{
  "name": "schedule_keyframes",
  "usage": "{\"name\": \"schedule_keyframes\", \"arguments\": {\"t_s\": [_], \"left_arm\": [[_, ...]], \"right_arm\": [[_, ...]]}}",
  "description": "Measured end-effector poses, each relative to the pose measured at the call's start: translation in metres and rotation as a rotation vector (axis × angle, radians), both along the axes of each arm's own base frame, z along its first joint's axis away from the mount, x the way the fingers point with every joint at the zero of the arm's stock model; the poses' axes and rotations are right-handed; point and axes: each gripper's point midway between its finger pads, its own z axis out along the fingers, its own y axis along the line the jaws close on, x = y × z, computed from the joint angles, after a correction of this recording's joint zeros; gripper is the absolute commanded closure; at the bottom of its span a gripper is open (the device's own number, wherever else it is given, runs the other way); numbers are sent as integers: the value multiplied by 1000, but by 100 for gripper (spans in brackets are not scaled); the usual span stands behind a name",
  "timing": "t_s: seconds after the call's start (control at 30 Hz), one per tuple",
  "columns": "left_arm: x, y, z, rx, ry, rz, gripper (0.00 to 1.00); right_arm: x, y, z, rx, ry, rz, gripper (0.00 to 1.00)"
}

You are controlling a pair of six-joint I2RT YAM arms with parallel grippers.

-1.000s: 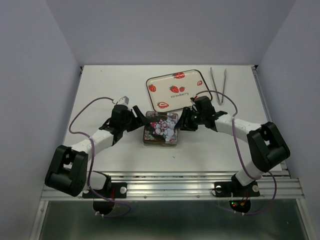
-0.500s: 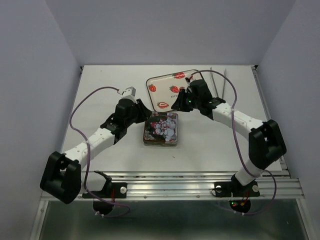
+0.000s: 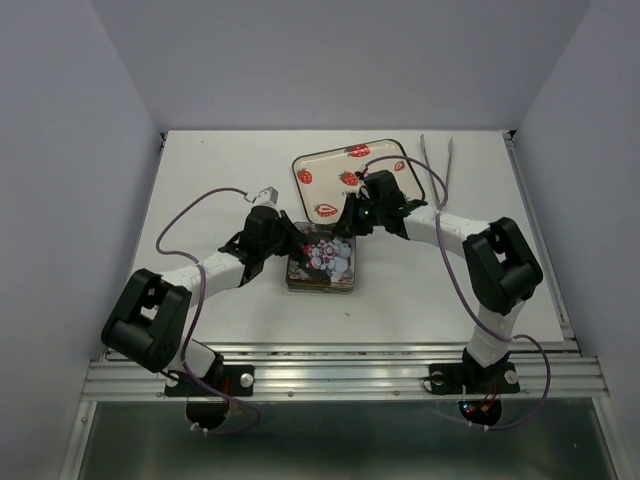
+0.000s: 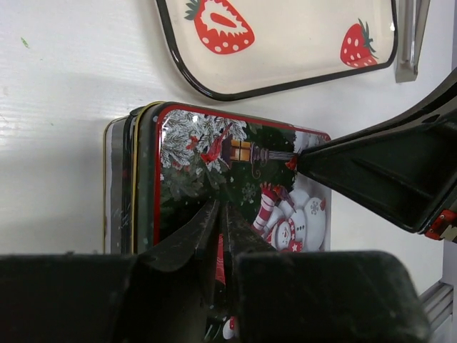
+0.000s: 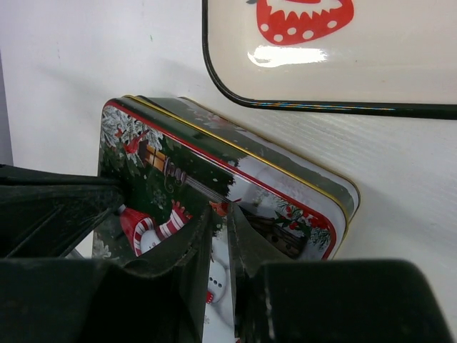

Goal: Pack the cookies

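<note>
White table point(image 3: 200, 170): left end effector point(image 4: 221, 207) and right end effector point(image 5: 218, 212), both pinched together, at tin lid point(image 3: 322, 258); uneven push may skid it

Glossy printed metal tin point(image 3: 322, 262), glossy smooth tray point(image 3: 325, 163), matt table point(image 3: 215, 170).

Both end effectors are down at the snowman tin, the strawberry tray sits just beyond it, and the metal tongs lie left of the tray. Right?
Not quite: the top external view shows the metal tongs lying right of the strawberry tray. The rest holds: the left end effector and right end effector are down at the snowman tin.
</note>
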Motion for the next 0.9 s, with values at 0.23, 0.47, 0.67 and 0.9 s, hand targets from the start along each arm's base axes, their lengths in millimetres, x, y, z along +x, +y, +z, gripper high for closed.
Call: {"name": "schedule_keyframes", "arguments": {"t_s": [0.23,0.47,0.67,0.9], "left_arm": [[-2,4,3,0,2,17,80],[-20,23,17,29,11,66,63],[-28,53,60,12,-77,204,60],[-39,69,50,37,-53,249,61]], "right_arm": [[-11,3,8,-16,-39,62,75],[-42,17,46,-37,-188,220,78],[-84,52,59,-62,-288,379,79],[-71,57,54,-140,-300,313,82]]}}
